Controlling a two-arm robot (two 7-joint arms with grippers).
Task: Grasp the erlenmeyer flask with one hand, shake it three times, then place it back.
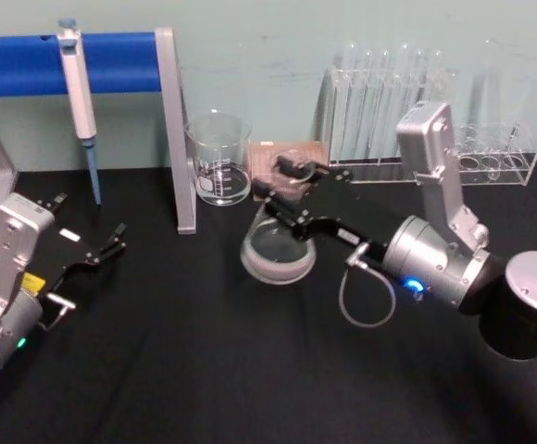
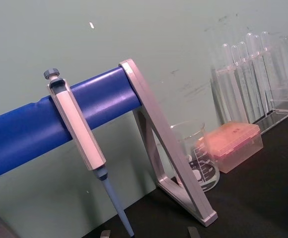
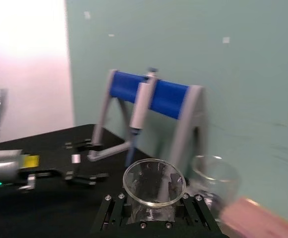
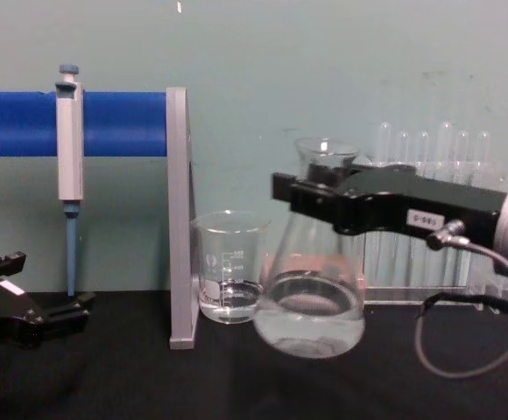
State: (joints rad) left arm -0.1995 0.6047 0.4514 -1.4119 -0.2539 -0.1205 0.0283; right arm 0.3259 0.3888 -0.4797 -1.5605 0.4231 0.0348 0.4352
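Erlenmeyer flask (image 4: 308, 306) of clear conical glass, neck clamped in the black right gripper (image 4: 320, 192) above the black tabletop (image 4: 131, 385), wants short, gentle shakes clear of the straight-walled glass beaker (image 4: 228, 271), while the left gripper (image 1: 111, 248) idles open.

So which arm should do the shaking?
Right. Its black tool clamps the neck of the clear glass conical flask; the left tool sits open and apart, beside the blue-barred stand.

Right end effector (image 1: 284, 192) clamps the erlenmeyer flask (image 1: 278, 252) by its neck, mid bench (image 1: 204, 370). Beaker (image 1: 218, 159) just far-left of flask. Test tube rack (image 1: 435, 139) far right. Pipette (image 1: 79, 92) hangs far left. Left end effector (image 1: 111, 242) parked near left.
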